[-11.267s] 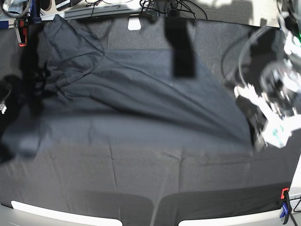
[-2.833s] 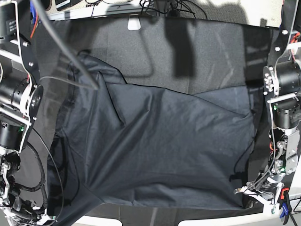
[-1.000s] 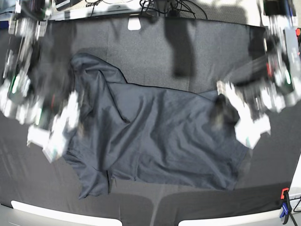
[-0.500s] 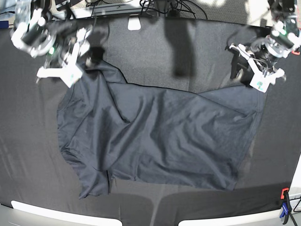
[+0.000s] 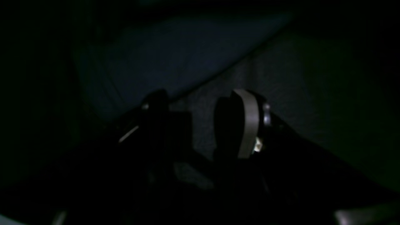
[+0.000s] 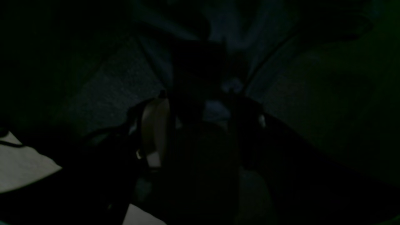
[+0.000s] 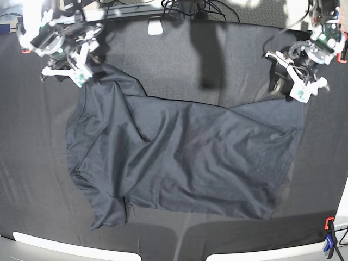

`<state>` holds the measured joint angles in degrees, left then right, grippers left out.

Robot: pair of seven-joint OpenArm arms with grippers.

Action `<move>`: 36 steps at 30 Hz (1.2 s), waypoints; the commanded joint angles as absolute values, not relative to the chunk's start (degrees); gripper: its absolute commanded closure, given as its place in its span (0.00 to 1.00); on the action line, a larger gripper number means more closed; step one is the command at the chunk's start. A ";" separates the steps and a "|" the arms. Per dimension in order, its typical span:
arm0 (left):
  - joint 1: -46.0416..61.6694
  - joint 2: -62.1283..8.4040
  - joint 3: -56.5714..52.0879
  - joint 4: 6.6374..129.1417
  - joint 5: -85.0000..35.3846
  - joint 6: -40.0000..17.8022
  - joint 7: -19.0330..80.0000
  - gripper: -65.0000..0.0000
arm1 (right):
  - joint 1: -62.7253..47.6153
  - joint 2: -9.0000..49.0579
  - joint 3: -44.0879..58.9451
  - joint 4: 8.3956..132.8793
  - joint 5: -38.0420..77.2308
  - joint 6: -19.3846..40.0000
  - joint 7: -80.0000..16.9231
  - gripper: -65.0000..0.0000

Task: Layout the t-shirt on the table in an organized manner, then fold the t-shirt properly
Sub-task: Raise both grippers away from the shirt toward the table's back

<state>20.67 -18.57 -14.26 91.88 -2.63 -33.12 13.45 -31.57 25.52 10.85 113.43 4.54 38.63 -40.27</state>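
Observation:
The dark slate-grey t-shirt (image 7: 185, 157) lies spread and wrinkled on the black-clothed table (image 7: 163, 54), with a sleeve folded at its lower left. My right gripper (image 7: 97, 69) is at the shirt's far left corner. In the dark right wrist view its jaws (image 6: 200, 122) stand apart, with shirt fabric (image 6: 237, 37) just ahead of the tips. My left gripper (image 7: 278, 81) hovers over bare cloth just beyond the shirt's far right corner. In the left wrist view it (image 5: 200, 122) is open and empty, with the shirt's edge (image 5: 162, 53) ahead at upper left.
A red and blue clamp (image 7: 328, 231) grips the table's front right corner and a red clamp (image 7: 24, 50) the far left. A white object (image 7: 155, 27) and cables (image 7: 190, 8) sit along the far edge. White strips (image 7: 70, 247) line the front edge.
Both arms have swung from the shirt's sides up to its far corners over the last second. Since half a second ago the right gripper shifted slightly; the shirt lies as it did.

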 commanded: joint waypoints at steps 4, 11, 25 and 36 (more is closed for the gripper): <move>17.67 -19.20 -14.59 89.19 -3.16 -30.74 11.49 0.55 | -31.55 28.25 8.08 112.99 4.38 34.61 -39.13 0.50; 14.48 -19.22 -14.57 88.55 1.10 -27.16 10.79 0.55 | -31.24 28.42 1.02 112.99 -1.67 27.79 -38.33 0.51; 15.73 -27.88 -11.70 88.58 16.14 -27.83 2.92 0.62 | -31.31 31.07 -2.11 112.99 -8.19 24.67 -38.83 0.51; 16.01 -35.11 0.58 88.58 17.98 -27.09 2.94 0.62 | -31.46 32.05 -2.35 112.99 -5.37 25.02 -39.44 0.51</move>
